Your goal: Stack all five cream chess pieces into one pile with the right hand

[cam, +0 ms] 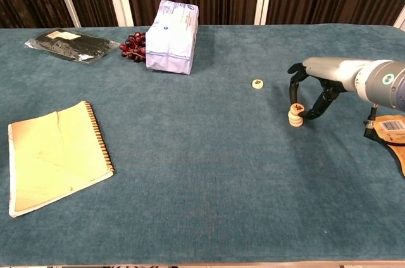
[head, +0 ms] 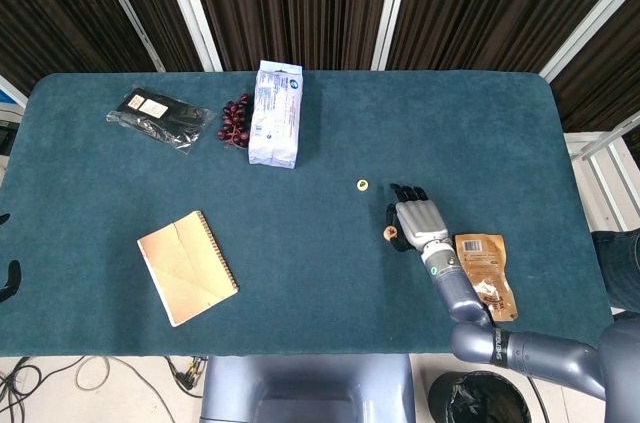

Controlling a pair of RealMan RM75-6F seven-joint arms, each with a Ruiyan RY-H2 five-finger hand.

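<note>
Cream chess pieces stood in a short pile (cam: 295, 115) on the teal table (cam: 202, 173), toward its right side; my right hand (cam: 314, 94) arched over it, fingers (cam: 295, 90) curled down around the top piece, though I could not tell whether they gripped it or only touched; one more cream piece (cam: 257, 83) lay apart, just up and left of the pile; a brown pouch (head: 486, 273) rested beside my forearm; my left hand's fingertips showed at the left edge of view.
</note>
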